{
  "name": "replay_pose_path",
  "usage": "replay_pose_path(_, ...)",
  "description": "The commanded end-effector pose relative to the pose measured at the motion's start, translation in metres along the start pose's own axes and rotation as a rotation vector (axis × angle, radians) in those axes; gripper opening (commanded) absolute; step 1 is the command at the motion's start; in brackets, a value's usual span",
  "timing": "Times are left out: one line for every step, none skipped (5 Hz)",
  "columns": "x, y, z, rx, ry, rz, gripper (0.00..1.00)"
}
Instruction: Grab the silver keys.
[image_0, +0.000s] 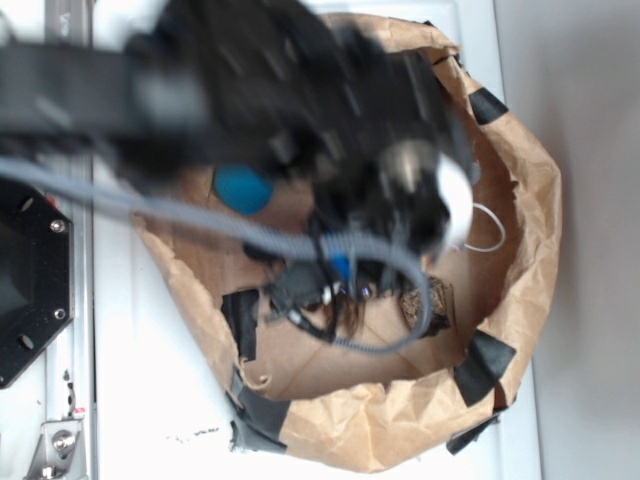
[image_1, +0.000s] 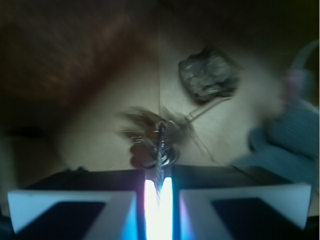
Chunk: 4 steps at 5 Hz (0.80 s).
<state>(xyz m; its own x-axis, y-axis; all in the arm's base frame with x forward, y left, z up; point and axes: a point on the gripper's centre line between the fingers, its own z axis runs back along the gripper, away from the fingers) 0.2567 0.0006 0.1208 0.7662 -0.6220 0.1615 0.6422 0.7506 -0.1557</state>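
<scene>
In the wrist view my gripper (image_1: 159, 174) is shut on the silver keys (image_1: 152, 142). One flat key stands edge-on in the narrow gap between the pads. The rest of the bunch, silver and bronze, hangs blurred just beyond the fingertips above the brown paper floor, with its thin wire loop (image_1: 205, 107) trailing right. In the exterior view the blurred black arm covers most of the bag. The gripper (image_0: 338, 282) is low inside it, and the keys (image_0: 345, 308) show only as a dark tangle.
A dark lumpy rock (image_1: 209, 74) lies beyond the keys, also in the exterior view (image_0: 425, 300). A grey plush toy (image_1: 292, 132) is at the right, with its white ring (image_0: 487, 228). A blue ball (image_0: 243, 190) lies inside the crumpled paper bag (image_0: 535, 210).
</scene>
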Motion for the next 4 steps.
replay_pose_path(-0.012, -0.014, 0.078, 0.056, -0.137, 0.041, 0.0)
replay_pose_path(-0.007, -0.02, 0.061, 0.098, -0.074, 0.039, 0.0)
replay_pose_path(-0.004, -0.021, 0.051, 0.1, -0.026, 0.088, 0.0)
replay_pose_path(-0.003, -0.022, 0.047, 0.096, -0.03, 0.086, 0.0)
